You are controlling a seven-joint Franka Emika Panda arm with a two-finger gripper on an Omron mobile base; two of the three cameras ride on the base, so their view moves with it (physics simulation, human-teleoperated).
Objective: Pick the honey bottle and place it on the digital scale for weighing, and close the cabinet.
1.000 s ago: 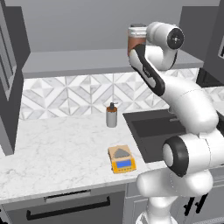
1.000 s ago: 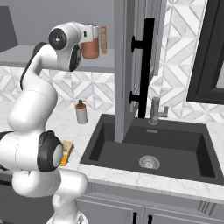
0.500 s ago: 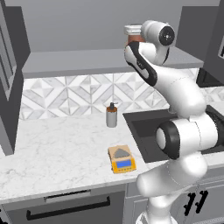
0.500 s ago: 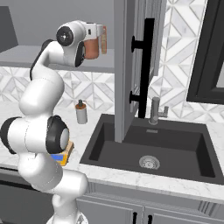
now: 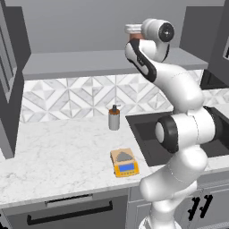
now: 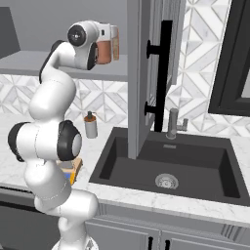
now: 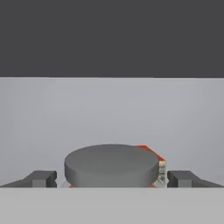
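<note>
The honey bottle (image 6: 103, 51), reddish-brown with a wide grey lid (image 7: 111, 164), stands on the shelf of the open cabinet (image 5: 89, 60). My gripper (image 7: 112, 179) is open, with one dark fingertip on each side of the lid and a small gap at both. In the left base view the bottle (image 5: 133, 32) peeks out from behind the raised hand. The yellow-orange digital scale (image 5: 124, 163) lies on the marble counter near its front edge, far below the hand. A cabinet door (image 6: 146, 78) with a black bar handle (image 6: 163, 73) stands swung out over the sink.
A small orange-red box (image 7: 152, 152) sits just behind the bottle. A grey-brown pump dispenser (image 5: 114, 119) stands by the backsplash. The black sink (image 6: 171, 166) with its faucet (image 6: 172, 124) is to the right. Another open door (image 5: 9, 80) hangs at the left.
The arm's lower links have swung more upright and the hand has eased slightly further in at the bottle. The jaws stay open; scale and dispenser have not moved.
</note>
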